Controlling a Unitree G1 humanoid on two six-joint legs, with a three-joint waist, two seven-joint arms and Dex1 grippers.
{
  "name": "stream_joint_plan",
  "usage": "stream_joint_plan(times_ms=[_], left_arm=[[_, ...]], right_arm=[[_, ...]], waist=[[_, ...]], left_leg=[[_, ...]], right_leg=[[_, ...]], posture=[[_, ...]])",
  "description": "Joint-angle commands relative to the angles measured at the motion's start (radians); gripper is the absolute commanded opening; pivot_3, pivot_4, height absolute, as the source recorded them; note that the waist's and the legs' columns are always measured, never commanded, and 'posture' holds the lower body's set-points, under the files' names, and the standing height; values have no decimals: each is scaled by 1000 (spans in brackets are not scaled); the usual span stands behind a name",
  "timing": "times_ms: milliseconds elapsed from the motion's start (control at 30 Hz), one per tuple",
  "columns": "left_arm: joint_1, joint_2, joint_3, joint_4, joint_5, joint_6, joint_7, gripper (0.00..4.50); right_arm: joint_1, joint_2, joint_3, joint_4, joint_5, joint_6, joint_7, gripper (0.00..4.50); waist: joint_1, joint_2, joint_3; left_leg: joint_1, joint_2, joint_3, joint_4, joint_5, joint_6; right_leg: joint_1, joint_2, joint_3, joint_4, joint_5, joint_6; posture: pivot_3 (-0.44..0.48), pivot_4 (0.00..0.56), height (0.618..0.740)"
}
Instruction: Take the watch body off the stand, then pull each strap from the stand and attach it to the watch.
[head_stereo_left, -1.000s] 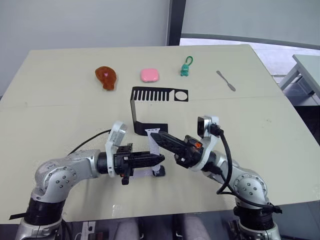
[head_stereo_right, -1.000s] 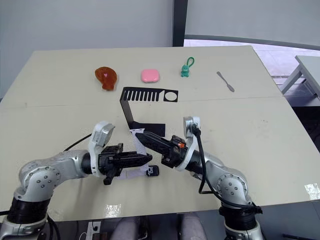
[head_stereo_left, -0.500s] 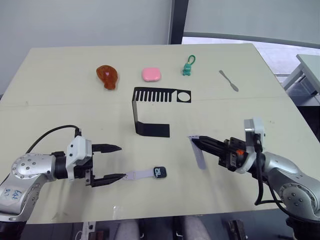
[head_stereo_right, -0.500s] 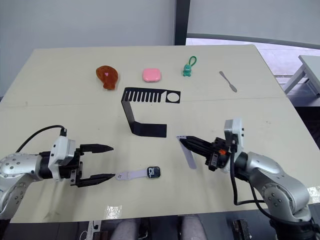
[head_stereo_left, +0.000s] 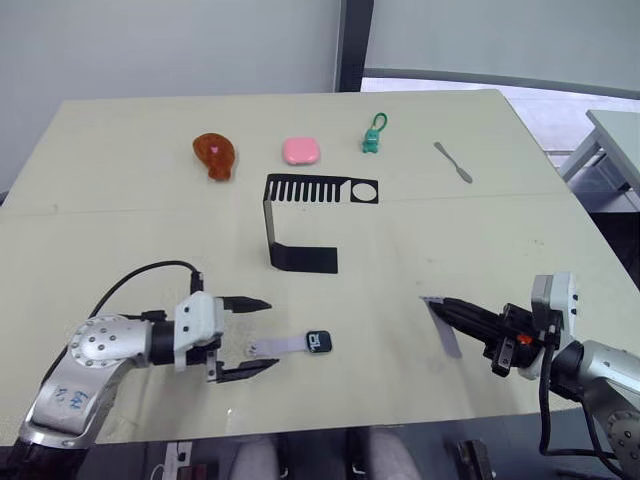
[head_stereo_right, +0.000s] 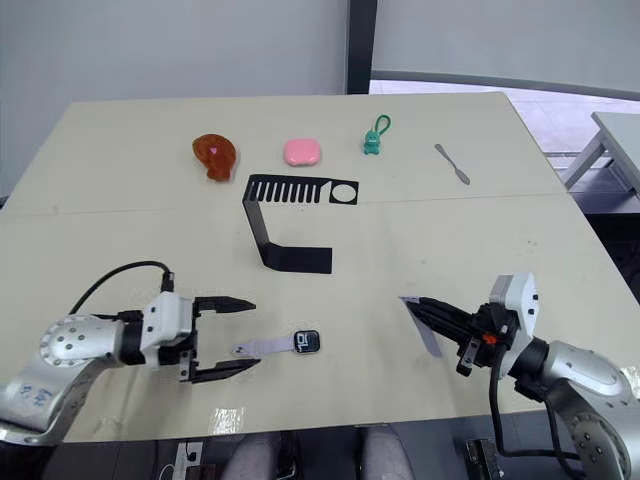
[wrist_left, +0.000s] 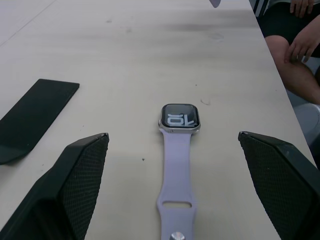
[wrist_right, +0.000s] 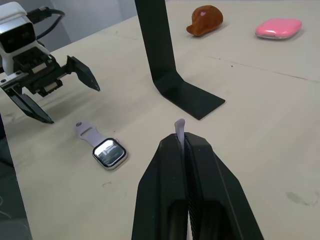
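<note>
My right end effector was clamped on a loose pale lavender silicone strap; the left end effector gaped wide just short of the small black watch body. The floppy strap could've missed its slot.

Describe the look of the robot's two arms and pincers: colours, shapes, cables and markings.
Both arms have rounded silver-grey metal shells with screw-dotted joints. The left pincer has two black tapered fingers on a white block; a black cable loops over the forearm, which carries blue handwriting. The right pincer has matching black fingers, a white wrist module, orange accents and a black cable.
</note>
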Motion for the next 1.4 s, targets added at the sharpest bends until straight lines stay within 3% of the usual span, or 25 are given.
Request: stream_joint_plan(times_ms=[33, 233, 600, 700, 767, 1167, 1300, 1400], left_arm=[[-63, -47, -139, -29, 122, 51, 77, 4464], [-104, -95, -255, 10, 208, 101, 111, 4464], [-117, -122, -278, 89, 236, 111, 107, 4464], [-126, -136, -287, 111, 244, 98, 109, 3605], [-132, -145, -294, 121, 248, 94, 109, 2742], [-135, -169, -337, 149, 282, 103, 120, 2742], [-134, -170, -340, 152, 290, 107, 129, 1592], [-132, -170, -334, 152, 284, 103, 131, 1594]], right_arm=[[-31, -14, 15, -25, 13, -11, 33, 0], [-66, -14, 79, -30, -6, -5, 43, 0], [-69, -10, 122, -51, -14, 1, 23, 0], [-68, -5, 130, -52, -20, 1, 18, 0], [-70, -3, 134, -51, -23, 2, 16, 0], [-55, -3, 135, -52, -26, -7, 16, 0], [-46, -4, 132, -54, -28, -14, 21, 0], [-46, -4, 132, -54, -41, -31, 26, 0]], waist=[[1, 0, 0], [-1, 0, 0], [2, -1, 0], [2, -1, 0], [2, -1, 0], [22, -1, 0], [26, -1, 0], [25, -1, 0]], left_leg=[[0, 0, 0, 0, 1, -2], [-2, 0, 1, 1, 1, -2], [-2, 0, 1, 5, 2, -1], [-1, 0, 1, 5, 2, -1], [-1, 0, 1, 5, 2, -1], [-1, 0, 1, 8, 1, 0], [-1, 0, 0, 10, 1, 0], [0, 2, -1, 13, -1, 0]], right_leg=[[0, 0, 0, 0, 0, 0], [-2, 1, 1, 0, 0, 0], [-2, 0, 1, 4, 0, 0], [-2, 0, 1, 5, 0, 0], [-1, 0, 1, 5, 0, 0], [0, 0, 1, 5, 0, 0], [1, 0, 0, 5, 0, 0], [4, 1, -1, 5, 0, 0]], posture=[[0, 150, 740], [0, 150, 740], [0, 150, 740], [0, 150, 740], [0, 150, 740], [0, 150, 740], [0, 150, 740], [0, 150, 740]])
